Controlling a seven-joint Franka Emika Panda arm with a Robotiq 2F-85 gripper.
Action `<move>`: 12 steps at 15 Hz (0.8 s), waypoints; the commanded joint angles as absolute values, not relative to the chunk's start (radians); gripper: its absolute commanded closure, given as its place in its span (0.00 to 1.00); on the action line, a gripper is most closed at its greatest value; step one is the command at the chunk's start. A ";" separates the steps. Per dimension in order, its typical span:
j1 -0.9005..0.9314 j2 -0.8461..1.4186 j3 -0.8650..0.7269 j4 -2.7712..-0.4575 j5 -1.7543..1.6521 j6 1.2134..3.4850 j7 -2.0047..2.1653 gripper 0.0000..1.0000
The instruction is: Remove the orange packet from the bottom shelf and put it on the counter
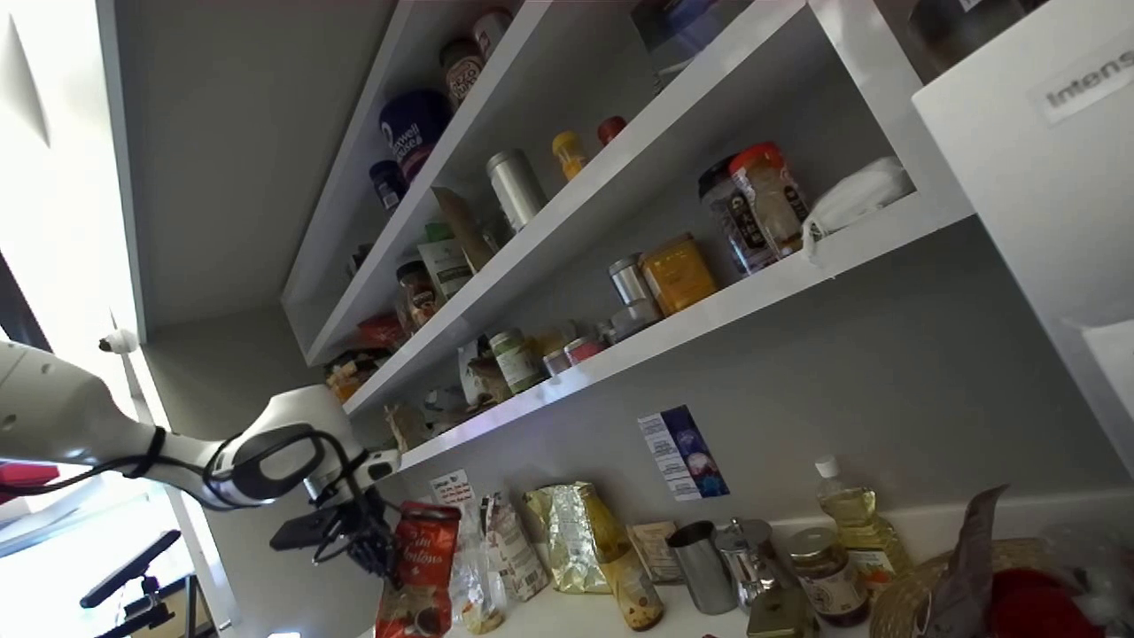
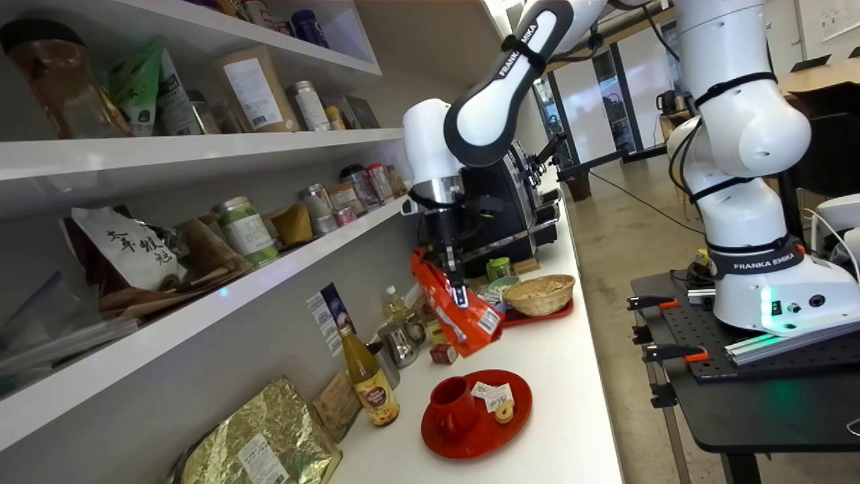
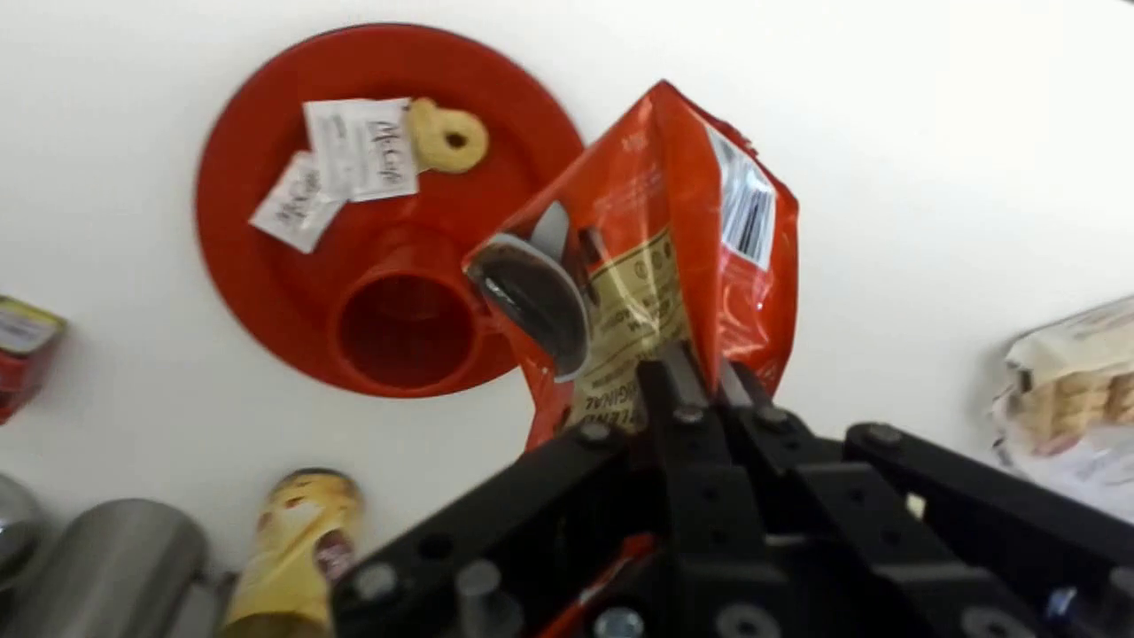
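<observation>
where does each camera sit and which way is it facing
In an exterior view: near the counter, facing the bottom shelf at a slant; the arm shows at picture left.
In an exterior view: above the counter, looking along it; most of the arm and its base show.
Wrist view: mounted behind the pincer, which shows at picture bottom, looking down at the red plate.
Both exterior views share the pincer gripping the Tim Hortons packet.

Printed red-orange packet [image 3: 651, 252], black pincer [image 3: 707, 374]
</observation>
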State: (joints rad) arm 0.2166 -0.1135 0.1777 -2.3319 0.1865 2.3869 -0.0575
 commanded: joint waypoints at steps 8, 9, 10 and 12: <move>0.431 0.365 0.383 -2.307 0.146 2.961 -0.084 0.97; 0.449 0.409 0.359 -2.283 0.097 3.007 -0.057 0.98; 0.482 0.435 0.331 -2.269 0.056 3.039 -0.014 0.98; 0.517 0.491 0.282 -2.211 0.013 3.074 0.025 0.98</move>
